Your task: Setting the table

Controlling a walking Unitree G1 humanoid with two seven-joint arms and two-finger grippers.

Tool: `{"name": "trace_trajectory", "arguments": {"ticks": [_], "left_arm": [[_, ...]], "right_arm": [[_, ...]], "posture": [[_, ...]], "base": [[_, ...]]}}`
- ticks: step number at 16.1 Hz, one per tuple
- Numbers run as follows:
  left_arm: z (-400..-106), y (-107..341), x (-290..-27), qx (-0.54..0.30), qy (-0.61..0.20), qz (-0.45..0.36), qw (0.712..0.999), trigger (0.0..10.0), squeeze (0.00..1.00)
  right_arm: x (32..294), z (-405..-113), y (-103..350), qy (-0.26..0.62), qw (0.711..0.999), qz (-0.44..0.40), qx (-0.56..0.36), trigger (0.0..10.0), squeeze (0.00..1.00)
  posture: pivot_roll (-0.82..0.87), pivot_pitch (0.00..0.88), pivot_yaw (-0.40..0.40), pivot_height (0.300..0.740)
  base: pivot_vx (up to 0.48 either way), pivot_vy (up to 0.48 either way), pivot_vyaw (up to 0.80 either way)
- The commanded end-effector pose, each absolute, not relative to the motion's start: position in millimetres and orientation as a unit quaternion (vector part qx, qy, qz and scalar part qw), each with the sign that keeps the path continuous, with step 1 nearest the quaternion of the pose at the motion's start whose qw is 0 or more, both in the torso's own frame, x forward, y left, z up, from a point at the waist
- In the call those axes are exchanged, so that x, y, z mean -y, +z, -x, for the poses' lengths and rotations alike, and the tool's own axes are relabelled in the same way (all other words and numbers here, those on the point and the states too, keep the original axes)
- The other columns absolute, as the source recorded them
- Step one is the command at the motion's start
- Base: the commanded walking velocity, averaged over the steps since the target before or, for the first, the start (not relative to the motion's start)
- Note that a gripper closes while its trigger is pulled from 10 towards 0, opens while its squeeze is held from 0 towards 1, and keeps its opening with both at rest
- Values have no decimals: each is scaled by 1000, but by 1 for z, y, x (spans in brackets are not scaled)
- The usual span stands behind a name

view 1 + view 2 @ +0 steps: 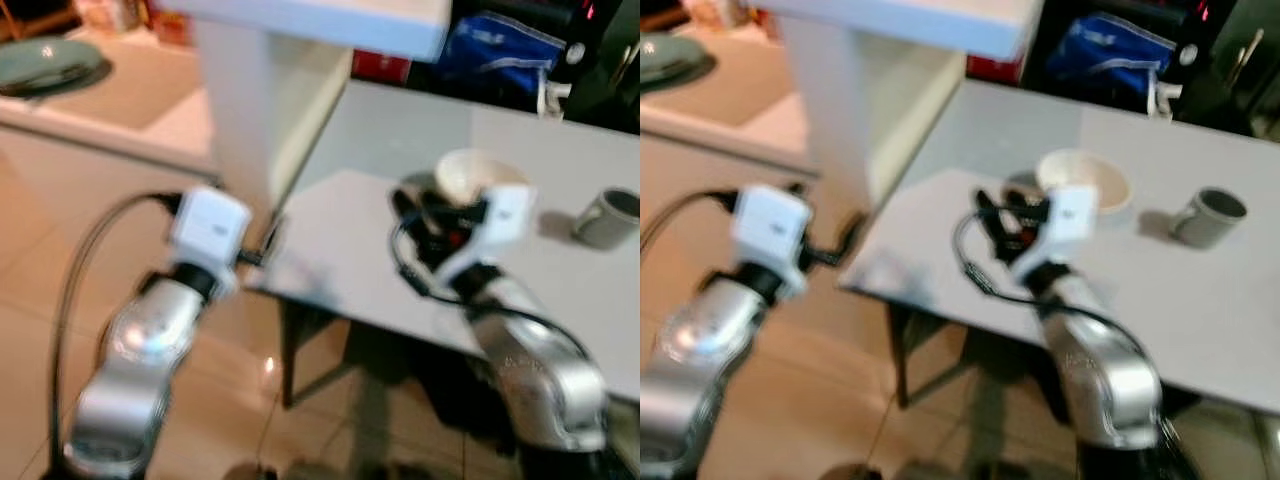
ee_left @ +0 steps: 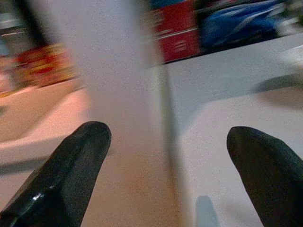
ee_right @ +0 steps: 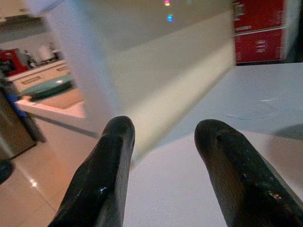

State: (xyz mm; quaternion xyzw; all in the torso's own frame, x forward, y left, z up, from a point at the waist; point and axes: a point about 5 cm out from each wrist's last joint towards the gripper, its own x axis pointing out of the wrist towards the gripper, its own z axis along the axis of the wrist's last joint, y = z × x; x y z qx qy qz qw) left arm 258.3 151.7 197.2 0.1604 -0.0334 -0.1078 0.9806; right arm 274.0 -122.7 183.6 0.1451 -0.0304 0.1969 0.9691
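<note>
Two red boxes (image 3: 259, 28) stand past the far edge of the grey table (image 1: 1200, 300); their white print is too blurred to read. A blue bag (image 1: 498, 52) sits behind the table at about one o'clock. On the table, a cream bowl (image 1: 1085, 178) rests near the middle, and a grey mug (image 1: 1208, 216) stands apart from it at three o'clock. The right gripper (image 3: 163, 142) hovers over the tabletop beside the bowl, fingers spread and holding nothing. The left gripper (image 2: 165, 156) hangs off the table's left corner, fingers wide apart. A white pillar (image 1: 250, 110) rises at eleven o'clock, above glossy beige floor tiles (image 1: 30, 300). A green plate (image 1: 45, 65) lies on the pale counter (image 1: 130, 100) at ten o'clock.
</note>
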Motion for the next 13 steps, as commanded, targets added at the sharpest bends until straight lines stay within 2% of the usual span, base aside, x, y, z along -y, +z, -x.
{"name": "trace_trajectory", "arguments": {"ticks": [1,3,13], "left_arm": [[-264,206,-151,52,-84,-157,983,10000,0],[-267,212,-156,61,-67,-154,984,10000,0],[-272,219,-163,68,-33,-158,985,10000,0]], "right_arm": [[130,-275,179,165,976,-137,22,10000,0],[126,-274,174,164,976,-140,14,10000,0],[115,-287,171,164,979,-121,-7,10000,0]], "posture": [[22,92,-34,740],[25,95,-30,740],[28,83,-41,740]], "base": [[0,480,0],[0,480,-269],[0,480,-773]]}}
